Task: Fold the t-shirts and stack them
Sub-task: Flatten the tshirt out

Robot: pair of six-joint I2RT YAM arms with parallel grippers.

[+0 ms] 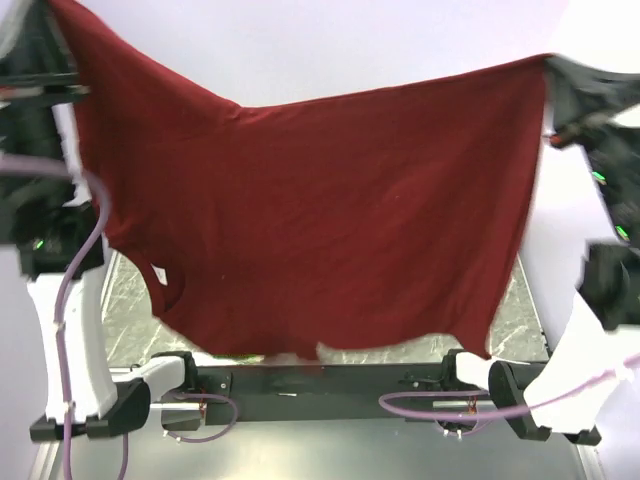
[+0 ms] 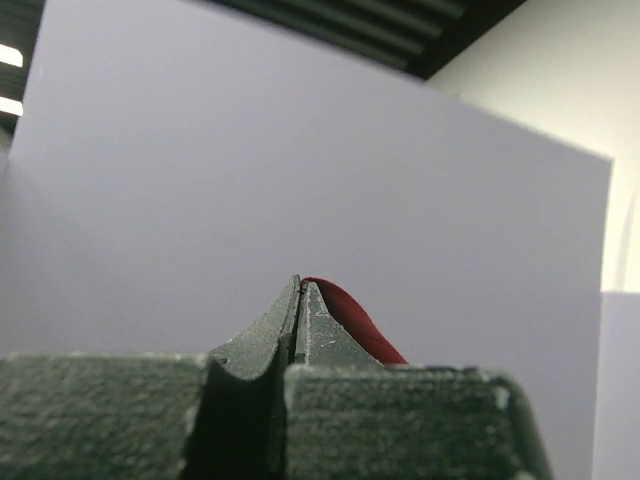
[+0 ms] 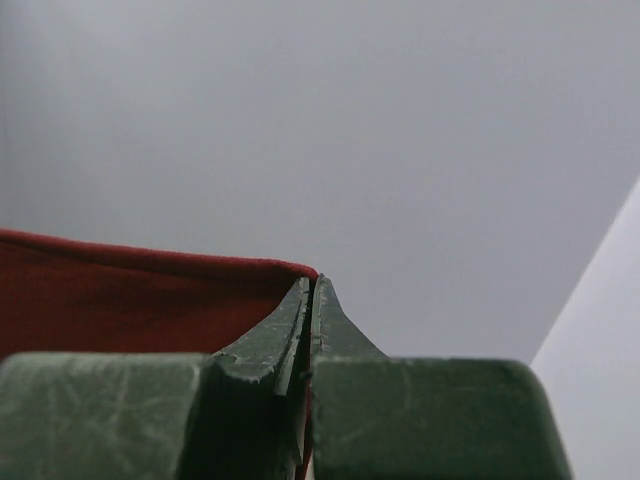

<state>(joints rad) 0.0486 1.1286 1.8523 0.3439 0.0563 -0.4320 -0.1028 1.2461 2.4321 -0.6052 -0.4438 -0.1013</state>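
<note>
A plain maroon t-shirt (image 1: 330, 210) hangs spread wide in the air above the table, held up by both arms. My left gripper (image 1: 55, 15) pinches its top left corner, high at the left edge of the top view. Its fingertips are pressed together in the left wrist view, my left gripper (image 2: 300, 283) shut on a fold of the red cloth (image 2: 360, 325). My right gripper (image 1: 552, 68) holds the top right corner. In the right wrist view my right gripper (image 3: 312, 283) is shut on the shirt's edge (image 3: 120, 295), which stretches off to the left.
The hanging shirt covers most of the table (image 1: 130, 310); only marbled patches show at the lower left and lower right (image 1: 520, 300). The arm bases (image 1: 300, 385) and purple cables (image 1: 440, 408) lie along the near edge. A pale wall stands behind.
</note>
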